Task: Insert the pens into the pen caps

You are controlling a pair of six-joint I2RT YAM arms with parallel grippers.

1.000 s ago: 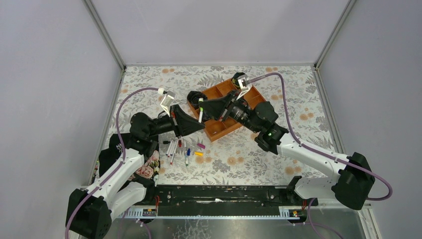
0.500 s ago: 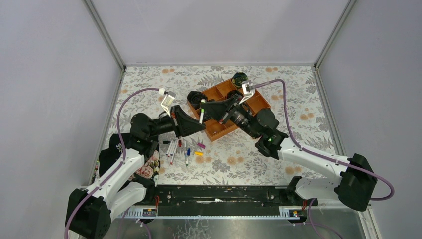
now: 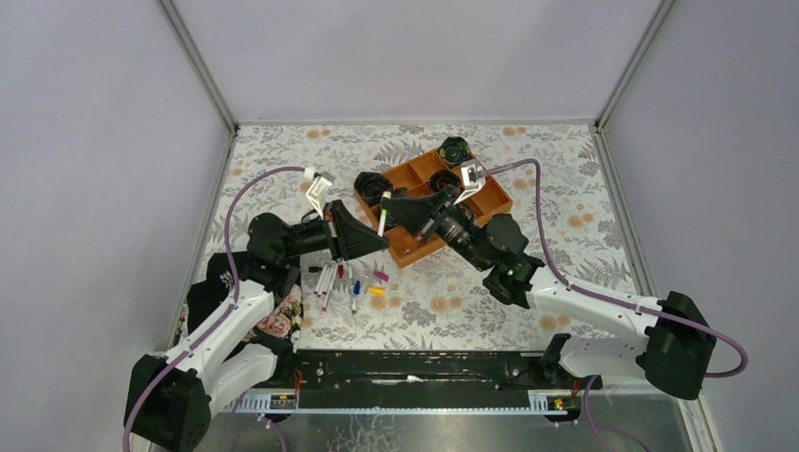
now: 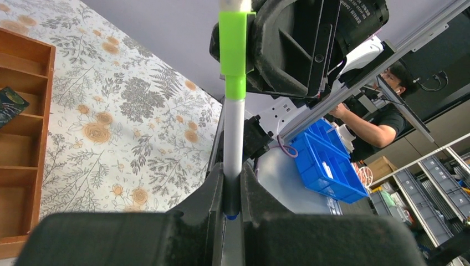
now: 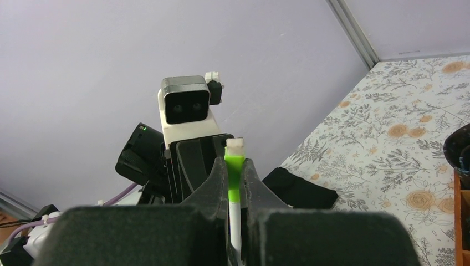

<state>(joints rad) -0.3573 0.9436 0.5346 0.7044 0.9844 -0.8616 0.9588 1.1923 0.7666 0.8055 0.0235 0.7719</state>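
pen's blue end in sight between left fingers (image 4: 209,199), top beyond frame edge

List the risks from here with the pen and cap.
1. The left gripper grips the pen low and the right gripper pinches the green cap. Any misaligned push could bend the pen or twist it loose.
2. Whether the cap is fully seated is unclear. If released, it could drop near the tray.

left claw (image 3: 381,241): clamped, raised | right claw (image 3: 390,201): clamped, raised | tips facing each other
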